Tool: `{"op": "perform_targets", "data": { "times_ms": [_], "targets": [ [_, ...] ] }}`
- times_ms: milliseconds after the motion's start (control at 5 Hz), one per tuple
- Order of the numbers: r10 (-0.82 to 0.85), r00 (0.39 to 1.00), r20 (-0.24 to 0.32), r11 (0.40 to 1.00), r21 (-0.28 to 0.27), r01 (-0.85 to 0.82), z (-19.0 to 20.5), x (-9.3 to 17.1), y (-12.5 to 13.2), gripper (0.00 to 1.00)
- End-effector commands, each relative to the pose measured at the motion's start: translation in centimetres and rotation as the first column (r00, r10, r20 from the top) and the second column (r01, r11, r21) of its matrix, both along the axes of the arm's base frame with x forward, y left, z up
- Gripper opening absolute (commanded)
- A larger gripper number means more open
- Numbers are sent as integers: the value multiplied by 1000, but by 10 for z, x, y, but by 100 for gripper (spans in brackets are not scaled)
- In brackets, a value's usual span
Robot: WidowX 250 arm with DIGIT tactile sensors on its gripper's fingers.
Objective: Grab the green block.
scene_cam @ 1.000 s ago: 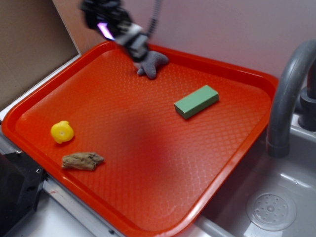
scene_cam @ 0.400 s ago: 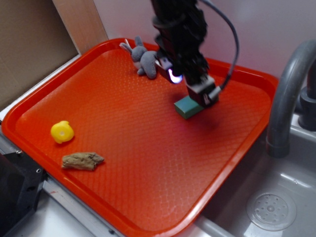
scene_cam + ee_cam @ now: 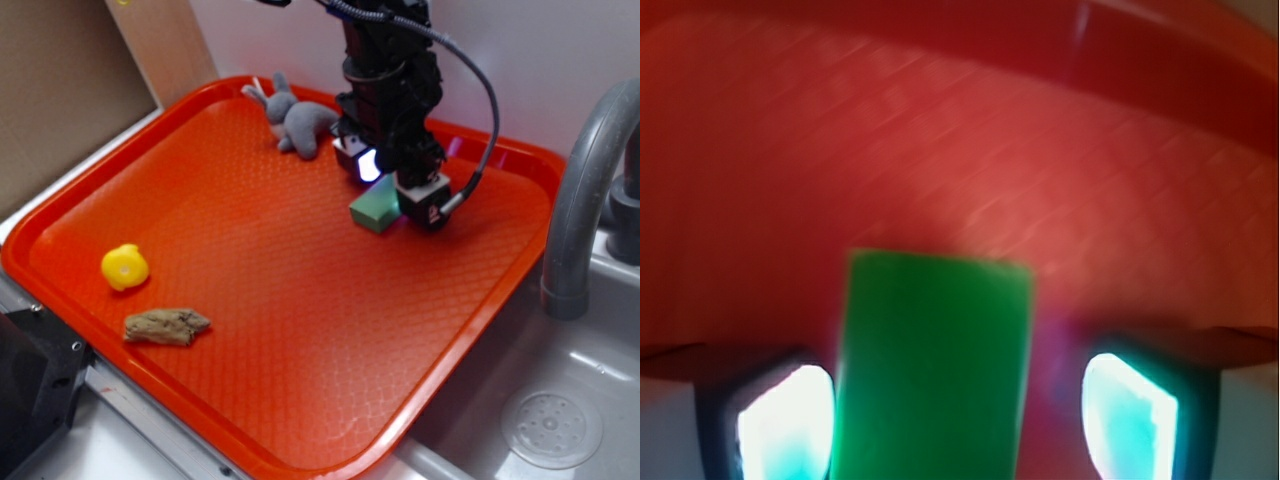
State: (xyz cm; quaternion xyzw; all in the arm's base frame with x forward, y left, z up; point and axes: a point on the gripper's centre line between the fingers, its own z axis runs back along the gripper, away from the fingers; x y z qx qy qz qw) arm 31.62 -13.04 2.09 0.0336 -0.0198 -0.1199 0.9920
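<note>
Pale wall (image 3: 560,60) behind, cardboard (image 3: 60,90) off to the left, grey sink (image 3: 560,400) with a curved faucet (image 3: 585,190) to the right. Big orange tray (image 3: 250,300) taking up most of the exterior view, textured bottom, raised rim.

Black arm (image 3: 385,70) coming down from the top, cable looping off its side, planted over the far right part of the tray. Gripper (image 3: 398,195) low, right at the block (image 3: 375,208), with only the block's near end poking out toward the camera from under it.

From the wrist cam: block (image 3: 930,370) running up the middle between two glowing fingers (image 3: 785,420), tray floor and rim beyond. Jaws spread moderately, a clear gap showing between the block and the right finger; left finger very close to the block's edge (can't tell if touching, too blurry). Not clamped, by the look of it. Can't tell if the block is flat on the tray or tipped a bit.

Grey bunny (image 3: 295,118) near the back rim, just left of the arm, apart from the block. Brown rock-looking lump (image 3: 165,325) by the front left rim. Small yellow duck (image 3: 125,267) just behind that, well apart from the block.
</note>
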Motion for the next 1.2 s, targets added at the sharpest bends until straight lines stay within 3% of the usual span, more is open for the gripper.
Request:
{"op": "perform_targets", "data": {
  "times_ms": [0,400,600,1000],
  "targets": [
    [-69,997,-19,997,37,70,-14,-14,-16,0],
    [-92,995,-25,995,37,93,6,-28,-18,0],
    [-114,993,4,992,45,114,56,-30,7,0],
    [3,999,55,1000,-15,-2,154,-64,59,0]
  ]
}}
